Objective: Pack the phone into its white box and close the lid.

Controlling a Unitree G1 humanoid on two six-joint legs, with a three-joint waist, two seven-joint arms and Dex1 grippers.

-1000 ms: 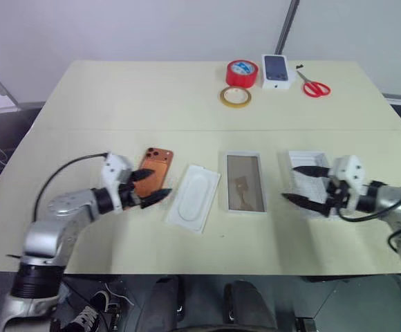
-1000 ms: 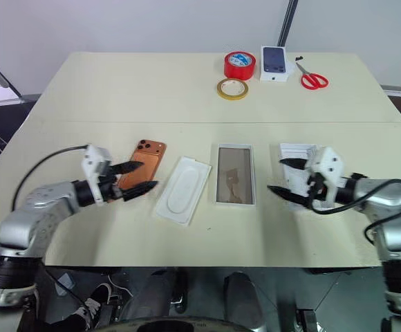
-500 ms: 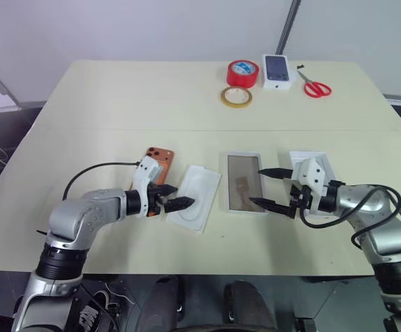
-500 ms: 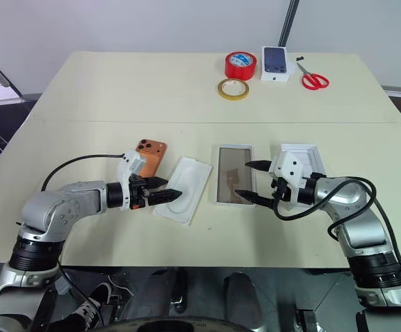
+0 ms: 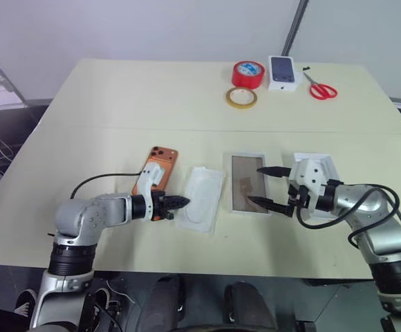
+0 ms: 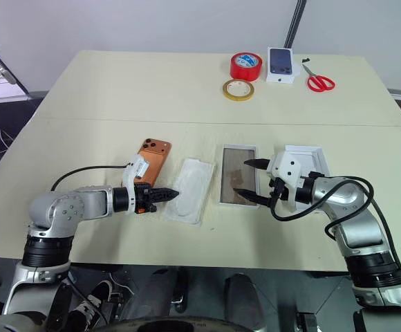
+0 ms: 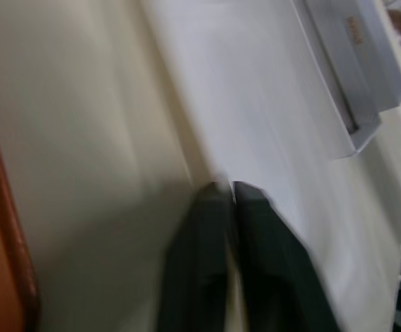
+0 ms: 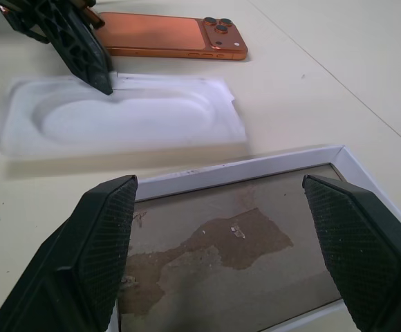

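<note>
The copper-orange phone (image 5: pixel 157 168) lies flat on the table, camera bump at its far end. To its right rests a white insert (image 5: pixel 202 197) with an oval recess. Then comes the white box (image 5: pixel 236 181) with its grey-tan floor. The lid (image 5: pixel 323 166) lies to the box's right, behind my right arm. My left gripper (image 5: pixel 180 203) is shut, its tips touching the insert's left edge (image 7: pixel 256 104); I cannot tell whether the rim is pinched. My right gripper (image 8: pixel 220 183) stands open over the box's floor, holding nothing.
At the table's far edge stand a red tape roll (image 5: pixel 247 72), a yellow tape ring (image 5: pixel 242 97), a small white carton (image 5: pixel 284 72) picturing a dark phone, and red scissors (image 5: pixel 321 90). A seam crosses the table beyond the phone.
My left gripper went right from the phone to the insert's edge, rolled and shut. My right gripper moved left from the lid to the box, still open.
</note>
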